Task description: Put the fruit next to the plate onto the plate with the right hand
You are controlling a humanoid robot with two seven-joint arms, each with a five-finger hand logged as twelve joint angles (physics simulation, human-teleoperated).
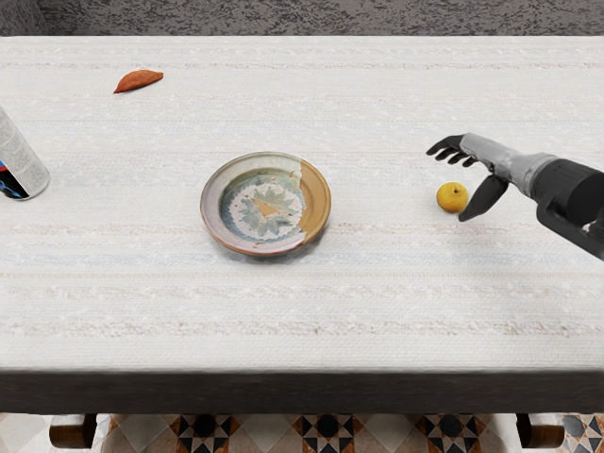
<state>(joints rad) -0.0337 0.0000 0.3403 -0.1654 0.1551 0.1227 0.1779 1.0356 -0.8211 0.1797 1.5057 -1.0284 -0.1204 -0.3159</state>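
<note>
Head view: the right hand [483,159] reaches in from the right edge over a pale table [377,302], fingers [445,149] spread wide and gripping nothing. Just beside its dark thumb sits the fruit [452,196], small, round and yellow with a tiny stem on top; contact cannot be made out. It lies on the tabletop well right of the glazed plate [317,203], brown-rimmed and mottled grey-white at centre.

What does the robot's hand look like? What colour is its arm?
The right hand has a silvery grey metal palm, thin black fingers and a fatter black thumb. Its arm is a chunky dark grey tube. No cables or markings show.
</note>
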